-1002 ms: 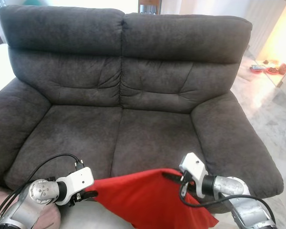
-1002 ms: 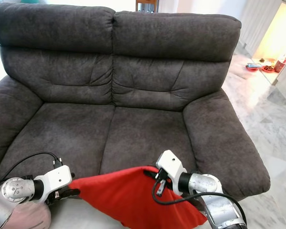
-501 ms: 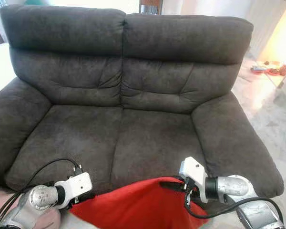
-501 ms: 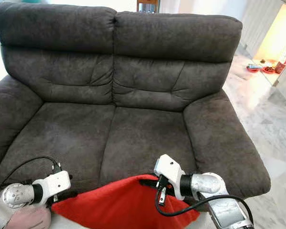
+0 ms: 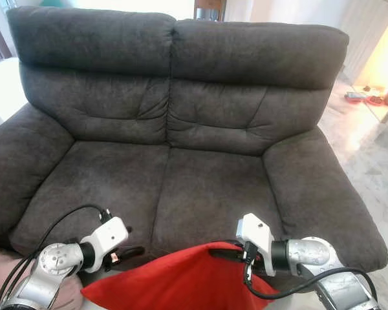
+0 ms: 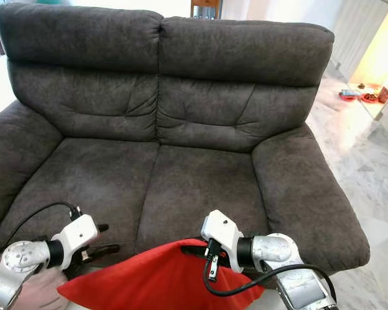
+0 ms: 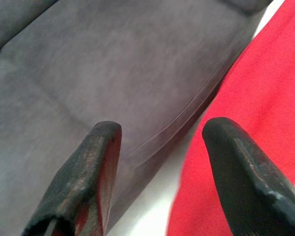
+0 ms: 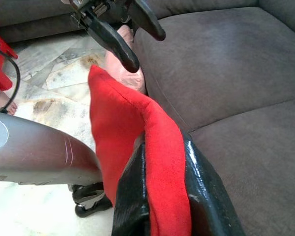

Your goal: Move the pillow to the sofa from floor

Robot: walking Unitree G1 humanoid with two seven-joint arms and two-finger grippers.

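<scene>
My right gripper (image 8: 160, 196) is clamped on the edge of the red pillow (image 5: 174, 281), holding it just before the grey sofa (image 5: 181, 155) seat's front edge. My left gripper (image 7: 160, 162) stands apart, empty, beside the pillow's other end.

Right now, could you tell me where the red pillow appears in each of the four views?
Left eye view: red pillow at bottom centre, before the sofa.
Right eye view: bottom centre.
Left wrist view: along the edge beside one finger.
Right wrist view: centre, pinched in the right hand.
Shared landmark: the sofa's front seat edge.
</scene>
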